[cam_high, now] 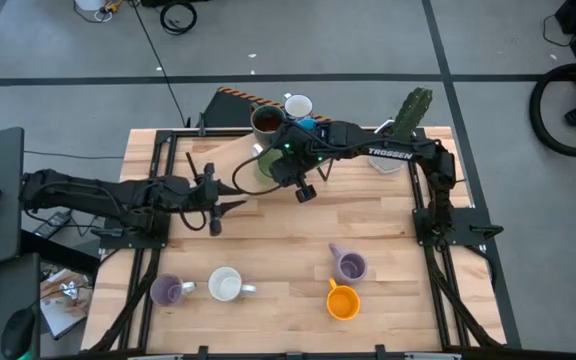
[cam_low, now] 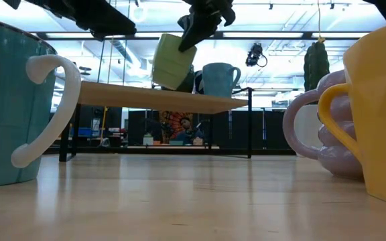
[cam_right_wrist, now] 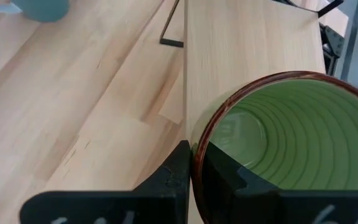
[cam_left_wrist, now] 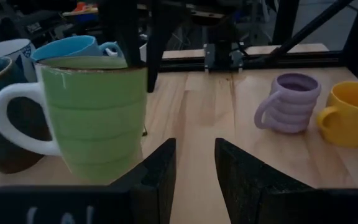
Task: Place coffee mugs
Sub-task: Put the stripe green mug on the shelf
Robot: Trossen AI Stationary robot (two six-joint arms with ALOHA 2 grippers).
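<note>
My right gripper (cam_high: 280, 165) reaches from the right over the raised wooden shelf (cam_high: 230, 150) at the table's far left and is shut on the green mug (cam_high: 261, 168). In the low view the green mug (cam_low: 173, 61) is tilted, its base at shelf height; whether it touches the shelf I cannot tell. The dark teal mug (cam_high: 266, 122), a white mug (cam_high: 298, 105) and the blue mug (cam_high: 311, 126) stand on the shelf behind it. My left gripper (cam_high: 230, 205) waits open near the shelf's near side, touching nothing. My right gripper pinches the green mug's rim (cam_right_wrist: 199, 146), one finger inside the mug and one outside. The fingers (cam_left_wrist: 129, 37) come from above, pointing down. The mug hangs tilted below them over the shelf's edge, its white handle (cam_left_wrist: 8, 118) sticking out sideways.
Near the table's front edge stand a purple mug (cam_high: 166, 290), a pale mug (cam_high: 226, 285), a second purple mug (cam_high: 349, 266) and the orange mug (cam_high: 343, 301). The cactus pot (cam_high: 408, 120) is at the far right. Bare wood lies mid-table.
</note>
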